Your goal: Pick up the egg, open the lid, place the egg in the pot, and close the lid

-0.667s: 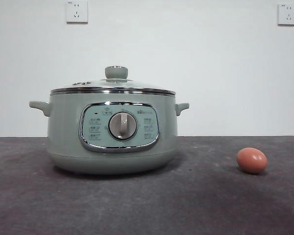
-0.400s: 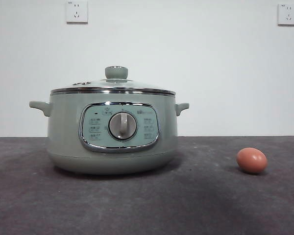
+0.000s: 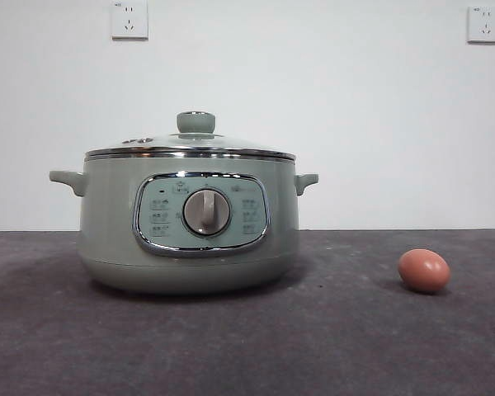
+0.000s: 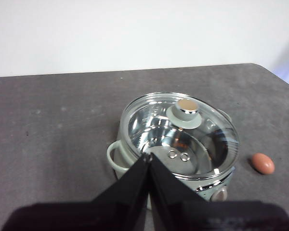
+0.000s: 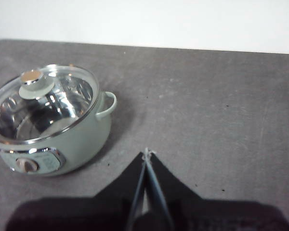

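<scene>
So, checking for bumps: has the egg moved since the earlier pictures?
No. The egg lies at the same spot, equally far from the pot.

The pot (image 3: 190, 227) stands on the counter (image 3: 330, 346) at centre-left of the front view, the lid (image 3: 190, 144) seated on it; the egg (image 3: 424, 270) lies on the counter at lower right, well apart from the pot; two wall sockets (image 3: 129, 19) sit in the upper corners behind.

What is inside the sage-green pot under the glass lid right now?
Through the domed glass lid, the sage-green electric pot shows only bare shiny metal. The reddish-brown egg lies outside on the table.
</scene>
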`<state>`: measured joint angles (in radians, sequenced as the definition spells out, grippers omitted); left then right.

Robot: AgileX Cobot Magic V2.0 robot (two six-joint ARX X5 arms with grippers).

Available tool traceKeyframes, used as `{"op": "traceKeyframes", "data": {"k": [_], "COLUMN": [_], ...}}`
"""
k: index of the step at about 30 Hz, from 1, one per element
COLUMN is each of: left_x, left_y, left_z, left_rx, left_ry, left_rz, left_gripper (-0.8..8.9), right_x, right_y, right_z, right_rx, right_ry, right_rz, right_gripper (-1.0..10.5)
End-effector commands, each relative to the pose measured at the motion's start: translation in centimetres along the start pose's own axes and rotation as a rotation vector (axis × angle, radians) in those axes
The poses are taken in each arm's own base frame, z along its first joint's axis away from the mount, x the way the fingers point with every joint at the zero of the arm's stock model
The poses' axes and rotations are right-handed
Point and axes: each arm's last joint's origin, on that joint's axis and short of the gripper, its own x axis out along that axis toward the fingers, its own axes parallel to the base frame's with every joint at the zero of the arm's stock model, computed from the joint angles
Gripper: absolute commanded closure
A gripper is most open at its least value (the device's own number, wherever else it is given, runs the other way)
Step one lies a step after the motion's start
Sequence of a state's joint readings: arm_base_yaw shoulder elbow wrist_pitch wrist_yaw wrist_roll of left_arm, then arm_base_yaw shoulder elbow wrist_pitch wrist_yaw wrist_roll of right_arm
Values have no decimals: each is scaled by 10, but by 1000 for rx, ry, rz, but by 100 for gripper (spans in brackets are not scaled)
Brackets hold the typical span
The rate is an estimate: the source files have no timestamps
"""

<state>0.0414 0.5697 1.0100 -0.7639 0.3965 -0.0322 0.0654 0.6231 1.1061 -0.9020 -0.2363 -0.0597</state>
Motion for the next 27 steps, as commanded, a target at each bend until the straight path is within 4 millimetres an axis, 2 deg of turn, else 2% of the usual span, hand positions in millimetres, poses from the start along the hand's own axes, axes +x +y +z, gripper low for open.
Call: {"op": "traceKeyframes", "data": {"k": [1, 10, 11, 12, 15, 16, 17, 27], "left_x": [0, 5, 6, 6, 7, 7, 8, 15], "left_y": [-1, -1, -1, -1, -1, -1, -1, -1], "left_z": [4, 4, 4, 4, 5, 5, 5, 7], "left_rx": [27, 26, 25, 25, 23, 25, 25, 31], "left_ry": [18, 54, 56, 57, 58, 56, 55, 69], "left_rz": [-16, -37, -38, -41, -62, -62, -63, -87], "left_gripper": [819, 798, 737, 616, 135, 76, 73, 73], "right_x": [-2, -3, -3, -3, -3, -3, -3, 2], "right_y": [0, 1, 1, 1, 1, 1, 1, -1], "right_z": [5, 7, 7, 7, 7, 7, 7, 8], "right_rx": [-48, -47, -47, -47, -42, -42, -42, -38], "right_ry": [11, 24, 24, 24, 25, 25, 26, 43], "right_rz": [7, 11, 11, 11, 11, 9, 10, 15], "right_gripper": [958, 935, 897, 810, 453, 356, 315, 313]}}
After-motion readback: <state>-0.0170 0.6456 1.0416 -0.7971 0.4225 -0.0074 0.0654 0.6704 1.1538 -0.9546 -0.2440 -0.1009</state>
